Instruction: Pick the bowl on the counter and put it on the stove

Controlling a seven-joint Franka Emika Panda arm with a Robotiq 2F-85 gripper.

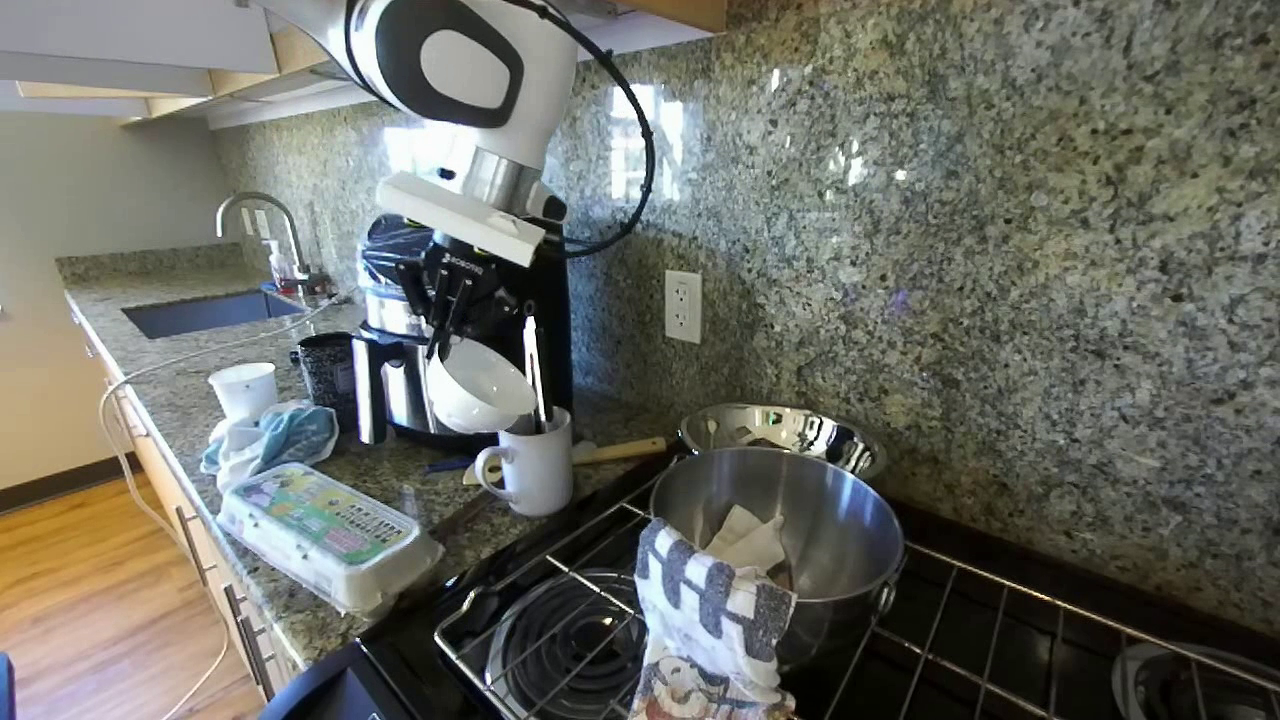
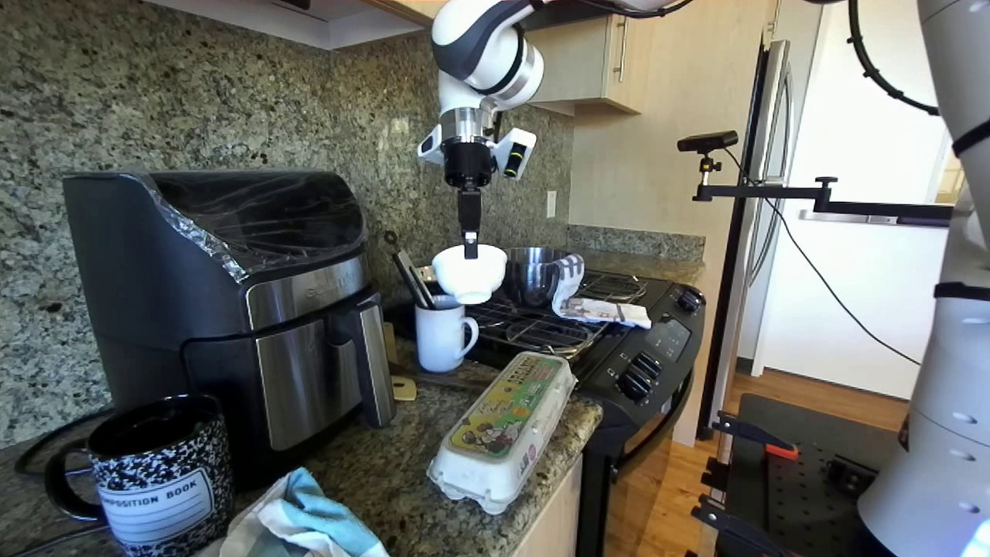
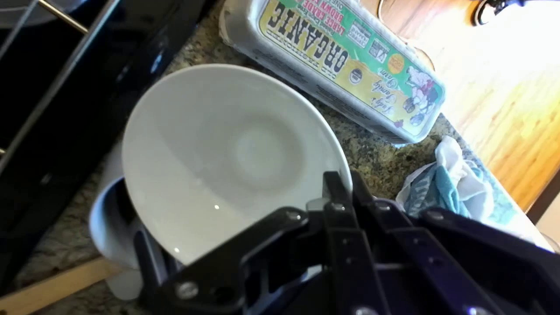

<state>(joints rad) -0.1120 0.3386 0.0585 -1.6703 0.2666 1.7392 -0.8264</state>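
My gripper [image 1: 438, 343] is shut on the rim of the white bowl [image 1: 482, 390], one finger inside and one outside. In the wrist view the gripper [image 3: 345, 177] pinches the right edge of the bowl [image 3: 218, 144], which is empty. The bowl is tilted and held in the air above the granite counter [image 2: 414, 441], near the top of the white mug [image 1: 542, 475]. I cannot tell whether bowl and mug touch. The black stove [image 2: 541, 334] with wire grates lies beyond the mug; its edge also shows in the wrist view [image 3: 100, 78].
The mug holds upright tongs [image 1: 533, 365]. A steel pot [image 1: 840, 530] with a draped towel [image 1: 700, 610] stands on the stove, a shiny steel bowl [image 1: 780, 425] behind it. An egg carton [image 2: 506, 429], an air fryer [image 2: 224, 255], a cloth [image 2: 305, 518] and a black mug [image 2: 166, 472] are on the counter.
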